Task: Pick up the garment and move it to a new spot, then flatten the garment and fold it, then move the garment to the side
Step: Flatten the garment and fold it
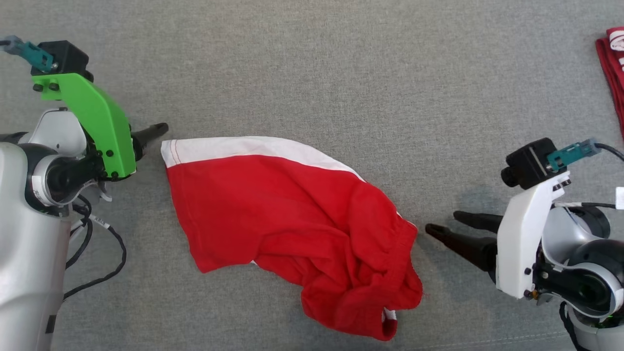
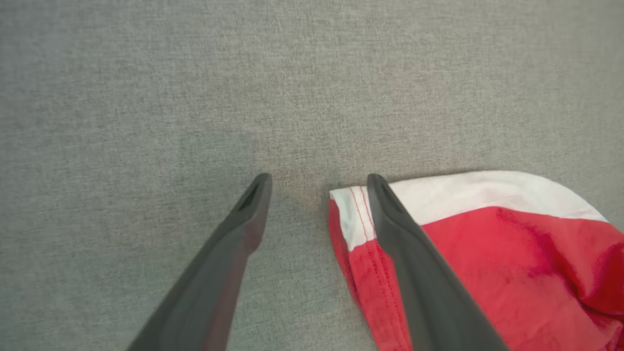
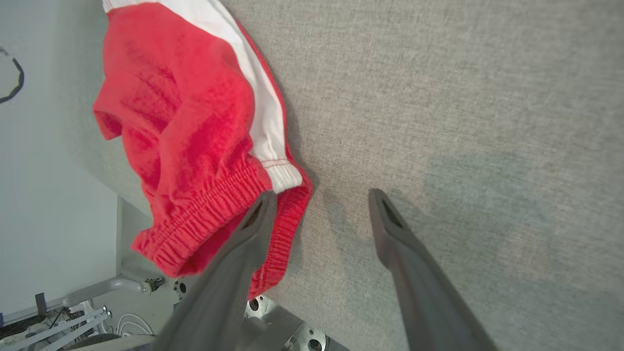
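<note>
Where the shorts (image 1: 287, 214) lie: mid-bench (image 1: 312, 58), between our two hands; partly spread at our left, bunched and rumpled toward our right and near edge
White band (image 1: 253, 146): runs along the far edge, ending in a stitched hem corner (image 2: 351, 209)
Waistband (image 3: 209, 204): gathered elastic at the right end, puckered and part folded under
Left hand (image 2: 318, 181): fingers spread, pinching nothing; low beside the hem corner, one finger crossing over it in the wrist view; whether it touches, we cannot tell
Right hand (image 1: 444, 222): fingers spread, empty; tips just beside the waistband
Red cloth (image 1: 612, 73): well apart at the far right edge; not ours to mind
Handling, as we judge it: light, soft and limp; it will sag and fold on itself once lifted, and may drag on the grey bench cover; nothing fragile
Where to hold: we would pinch the hem corner with the left and the waistband with the right; stitched, doubled edges should slip less than single cloth
Risk: catching one layer only, so that the shorts open or twist
</note>
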Tool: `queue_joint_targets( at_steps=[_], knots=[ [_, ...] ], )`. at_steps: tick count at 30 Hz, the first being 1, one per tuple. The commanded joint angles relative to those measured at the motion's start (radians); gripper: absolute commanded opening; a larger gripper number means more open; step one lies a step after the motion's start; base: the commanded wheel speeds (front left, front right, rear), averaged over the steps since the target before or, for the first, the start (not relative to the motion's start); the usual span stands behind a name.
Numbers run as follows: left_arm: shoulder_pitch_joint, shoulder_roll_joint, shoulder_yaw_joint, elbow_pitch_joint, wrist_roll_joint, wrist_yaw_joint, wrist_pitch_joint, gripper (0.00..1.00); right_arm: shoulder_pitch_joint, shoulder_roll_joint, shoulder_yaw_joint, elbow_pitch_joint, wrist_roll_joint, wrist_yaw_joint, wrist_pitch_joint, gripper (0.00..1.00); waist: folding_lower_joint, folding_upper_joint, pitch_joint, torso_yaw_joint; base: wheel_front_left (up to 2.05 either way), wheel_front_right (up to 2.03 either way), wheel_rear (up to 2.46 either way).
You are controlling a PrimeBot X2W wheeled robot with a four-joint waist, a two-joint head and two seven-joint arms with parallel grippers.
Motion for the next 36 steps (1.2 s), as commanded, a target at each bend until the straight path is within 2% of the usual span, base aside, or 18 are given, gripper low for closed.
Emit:
queue_joint_targets(
  at_steps=[1,3,7,11,13,14,17,19,20,21,26,36],
  knots=[
    [-0.017,0.003,-0.003,0.003,-0.019,-0.009,0.022,1.0,-0.007,0.005,0.018,-0.002,0.011,0.001,0.015,0.96,-0.0001,-0.0001,0.044,-0.02,0.0,0.0,0.0],
    [-0.023,0.007,-0.005,0.001,-0.032,-0.011,0.045,1.0,0.003,0.01,0.036,-0.003,0.019,0.001,0.03,1.0,-0.0001,-0.0001,0.053,-0.018,0.0,0.0,0.0],
    [-0.022,0.012,0.0,-0.007,-0.049,0.001,0.079,1.0,-0.006,-0.003,0.073,0.001,0.01,0.001,0.028,1.0,-0.0001,-0.0001,0.071,-0.013,0.0,0.0,0.0],
    [-0.014,0.006,-0.009,-0.007,-0.062,0.001,0.1,1.0,-0.016,-0.007,0.099,0.022,0.006,0.001,0.014,0.71,-0.0001,-0.0001,0.09,-0.006,0.0,0.0,0.0],
    [-0.012,0.01,-0.015,-0.009,-0.068,-0.004,0.114,1.0,-0.017,-0.017,0.112,0.029,0.011,0.001,0.018,0.47,-0.0001,-0.0001,0.096,-0.004,0.0,0.0,0.0],
    [-0.011,0.012,-0.014,-0.011,-0.071,-0.004,0.117,1.0,-0.021,-0.021,0.117,0.031,0.014,0.001,0.019,0.44,-0.0001,-0.0001,0.098,-0.003,0.0,0.0,0.0],
    [-0.009,0.021,-0.007,-0.016,-0.078,0.001,0.125,1.0,-0.027,-0.031,0.124,0.037,0.023,0.001,0.016,0.24,-0.0001,-0.0001,0.103,-0.002,0.0,0.0,0.0],
    [-0.007,0.024,-0.004,-0.019,-0.08,0.003,0.126,1.0,-0.029,-0.034,0.126,0.04,0.024,0.001,0.015,0.25,-0.0001,-0.0001,0.104,-0.001,0.0,0.0,0.0],
    [-0.006,0.026,-0.002,-0.02,-0.082,0.004,0.128,1.0,-0.031,-0.038,0.131,0.041,0.028,0.001,0.015,0.17,-0.0001,-0.0001,0.106,-0.001,0.0,0.0,0.0],
    [-0.004,0.028,-0.001,-0.021,-0.085,0.005,0.131,1.0,-0.034,-0.042,0.136,0.042,0.033,0.001,0.016,0.0,-0.0001,-0.0001,0.106,0.0,0.0,0.0,0.0],
    [0.002,0.028,0.013,-0.027,-0.094,0.013,0.115,1.0,-0.054,-0.066,0.155,0.034,0.054,0.001,0.004,0.0,-0.0001,-0.0001,0.108,0.001,0.0,0.0,0.0],
    [0.015,0.035,0.037,-0.033,-0.115,0.016,0.11,1.0,-0.133,-0.111,0.096,0.036,0.052,0.001,-0.073,0.0,-0.0001,-0.0001,0.083,-0.004,0.0,0.0,0.0]
  ],
)
